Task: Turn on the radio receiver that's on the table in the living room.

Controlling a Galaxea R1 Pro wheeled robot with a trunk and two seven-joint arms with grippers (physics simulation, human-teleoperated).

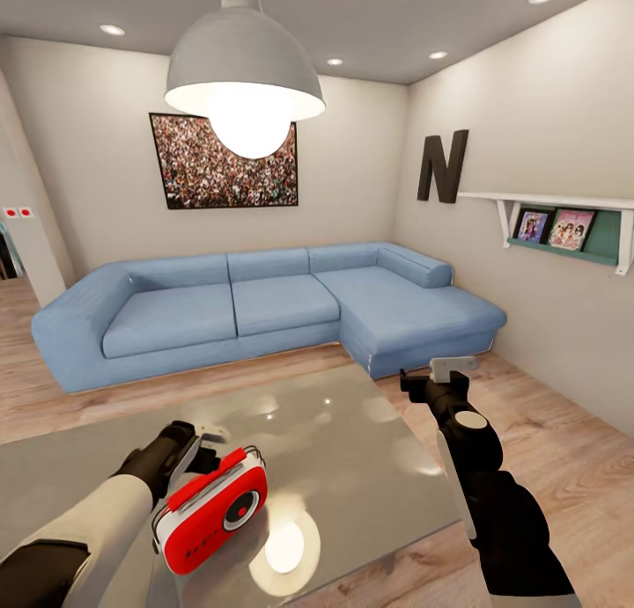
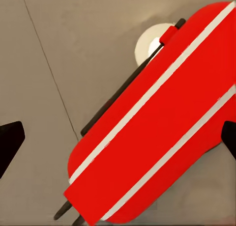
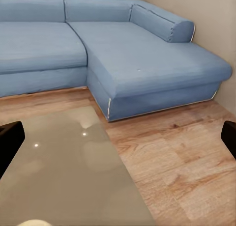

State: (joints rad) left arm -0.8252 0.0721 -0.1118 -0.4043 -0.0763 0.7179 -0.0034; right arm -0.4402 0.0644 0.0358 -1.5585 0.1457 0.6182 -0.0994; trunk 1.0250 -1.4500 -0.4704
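Left hand (image 1: 204, 445) spread wide over small red-and-white portable radio (image 1: 214, 509), lower left on glossy grey surface (image 1: 352, 450); approach step, next press its switch.

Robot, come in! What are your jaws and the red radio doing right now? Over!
Left gripper open, right behind the radio receiver. Right gripper open, empty, past table edge. Radio upright on table. Nothing in the way.

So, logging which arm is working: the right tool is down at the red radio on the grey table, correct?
Not quite: it is the left tool at the radio on the table, as the head view shows. The right tool hangs beyond the table's far right corner.
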